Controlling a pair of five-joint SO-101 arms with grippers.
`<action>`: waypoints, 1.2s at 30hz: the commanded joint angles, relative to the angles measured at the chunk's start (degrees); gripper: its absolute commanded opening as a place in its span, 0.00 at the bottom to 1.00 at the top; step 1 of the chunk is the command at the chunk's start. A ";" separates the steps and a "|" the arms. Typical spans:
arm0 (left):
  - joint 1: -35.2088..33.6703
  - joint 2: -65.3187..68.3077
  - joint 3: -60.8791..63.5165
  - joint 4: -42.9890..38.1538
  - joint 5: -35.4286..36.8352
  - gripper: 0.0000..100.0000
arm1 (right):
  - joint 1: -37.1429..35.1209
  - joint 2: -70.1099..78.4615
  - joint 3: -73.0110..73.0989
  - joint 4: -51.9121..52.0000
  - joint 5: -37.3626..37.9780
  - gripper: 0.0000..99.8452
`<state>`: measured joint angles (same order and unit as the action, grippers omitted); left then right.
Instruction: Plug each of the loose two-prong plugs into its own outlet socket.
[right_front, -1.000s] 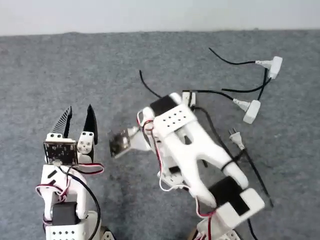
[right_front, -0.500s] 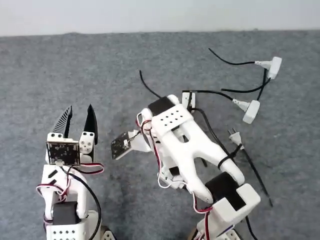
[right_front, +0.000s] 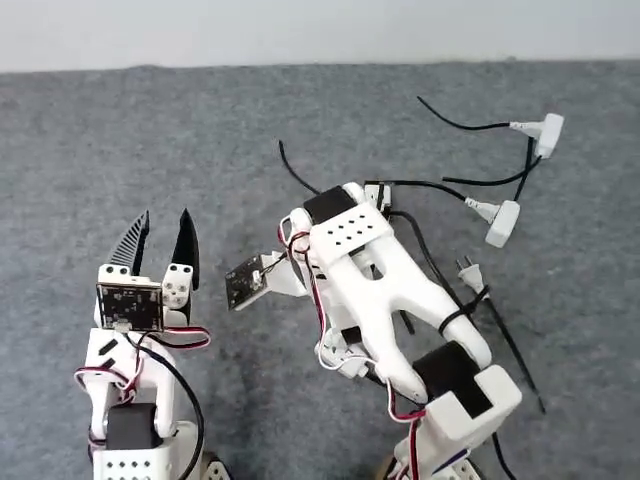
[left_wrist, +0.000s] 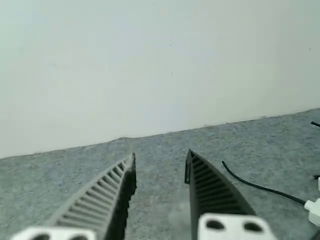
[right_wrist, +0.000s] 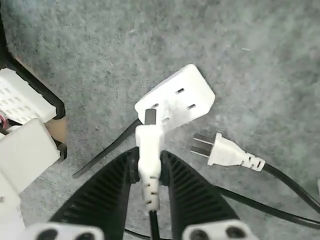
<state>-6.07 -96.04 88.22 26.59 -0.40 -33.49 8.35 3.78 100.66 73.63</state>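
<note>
Right hand (right_wrist: 148, 161): you have it clamped on a white plug (right_wrist: 148, 142), held lengthwise so the prongs face the socket (right_wrist: 182, 95).
Contact: tip touching the socket's edge; seating looks unfinished.
Second plug (right_wrist: 226, 152): loose on the worktop (right_wrist: 280, 60), beside the socket.
Left hand (left_wrist: 160, 159): open, empty, well apart.

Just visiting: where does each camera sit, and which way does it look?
High view: fixed above, looking down on the grey table; the left tool and right arm show.
Left wrist view: on the left wrist, looking along the table to the wall, past its open fingers.
Right wrist view: on the right wrist, looking down; the right tool grips a white plug at an outlet block.
Shared: high and left wrist views both show the left tool.
</note>
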 joint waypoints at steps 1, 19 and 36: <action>2.29 0.35 -0.75 -1.58 -0.79 0.17 | 0.84 -4.88 -8.35 2.24 -2.37 0.01; 25.14 0.00 -0.92 8.00 -6.42 0.17 | -7.16 -17.80 -20.84 2.42 -20.40 0.01; 32.88 0.09 1.89 8.88 -6.24 0.17 | -6.90 -24.13 -20.75 2.42 -21.80 0.01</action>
<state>24.09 -96.66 90.33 35.12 -6.29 -39.56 -12.48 -14.07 100.92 53.14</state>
